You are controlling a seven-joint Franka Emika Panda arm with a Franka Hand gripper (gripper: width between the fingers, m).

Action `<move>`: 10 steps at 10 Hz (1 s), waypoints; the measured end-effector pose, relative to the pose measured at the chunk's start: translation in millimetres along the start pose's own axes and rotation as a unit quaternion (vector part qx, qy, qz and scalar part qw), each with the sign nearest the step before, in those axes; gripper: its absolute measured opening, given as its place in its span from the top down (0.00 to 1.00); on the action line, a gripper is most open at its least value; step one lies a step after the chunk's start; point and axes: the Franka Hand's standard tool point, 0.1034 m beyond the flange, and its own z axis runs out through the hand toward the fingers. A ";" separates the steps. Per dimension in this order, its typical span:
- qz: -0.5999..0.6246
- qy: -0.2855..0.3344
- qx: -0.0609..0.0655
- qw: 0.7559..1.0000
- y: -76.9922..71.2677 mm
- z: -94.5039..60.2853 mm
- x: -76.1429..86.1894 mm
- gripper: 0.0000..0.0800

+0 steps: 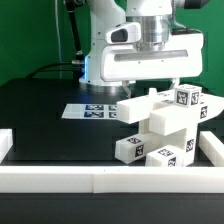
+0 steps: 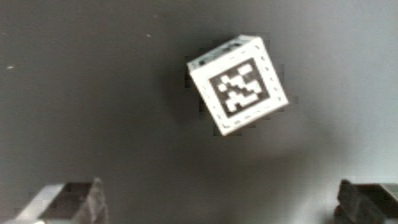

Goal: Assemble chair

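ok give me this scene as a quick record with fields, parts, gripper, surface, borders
parts: pile of white chunky plastic chair parts with black-and-white square tags
wrist view: one white tagged block on the dark surface, between and beyond the fingertips
gripper: two-finger gripper open, holding nothing
surface: black table
marker board: thin flat white marker board behind the pile
borders: long low white border rails

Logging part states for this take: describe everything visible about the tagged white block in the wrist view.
The white block is a small chunky piece, plastic-looking, whose upward face is almost filled by a black-and-white square tag. One side wall shows as a thin grey edge. It lies flat on the dark table, turned at an angle to the picture, alone, with nothing else touching it. The open end effector is apart from it.
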 end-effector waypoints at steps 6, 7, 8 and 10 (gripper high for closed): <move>0.010 0.003 0.009 1.000 5.4 -10.5 9.3 0.19; 0.008 0.002 0.009 1.000 6.7 -10.6 8.5 0.19; 0.004 -0.003 0.012 1.000 15.1 -11.0 4.8 0.19; 0.012 -0.007 0.003 1.000 10.0 2.2 -12.6 0.19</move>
